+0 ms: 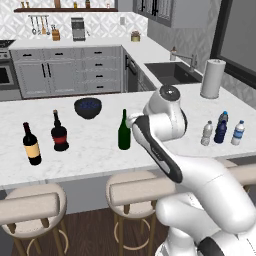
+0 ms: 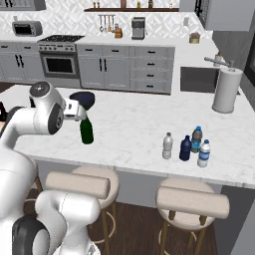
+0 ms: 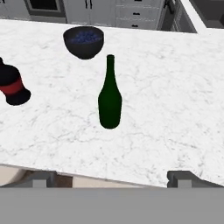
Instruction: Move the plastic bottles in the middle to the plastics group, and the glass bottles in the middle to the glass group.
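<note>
— Hand view first: what do we make of the pincer?

— We see its two dark tips at the bottom, spread as wide as they go, with nothing between them and nothing touched. They sit back at the near edge of the marble counter, and the green bottle stands apart from them, straight ahead.

— And the bottle's axis?

— We read it as upright: base on the marble, long neck pointing up, no lean that we can tell.

— Left to right in the left base view, then?

— At the far left we find the yellow-label bottle, just beside it the round-bellied red-label bottle, both upright. Next comes the dark bowl, farther back on the counter; in the hand view it holds small blue pieces, though we can't tell what they are. The green bottle stands in the middle, right beside the arm's wrist. Well apart, toward the right end, four small bottles stand close together: the clear greyish bottle, the dark blue bottle, a darker blue-capped bottle just behind it, and the clear bottle with a blue band. All are upright.

— So the small ones are already grouped?

— We see them standing together, yes, while the green one is between the two groups.
</note>
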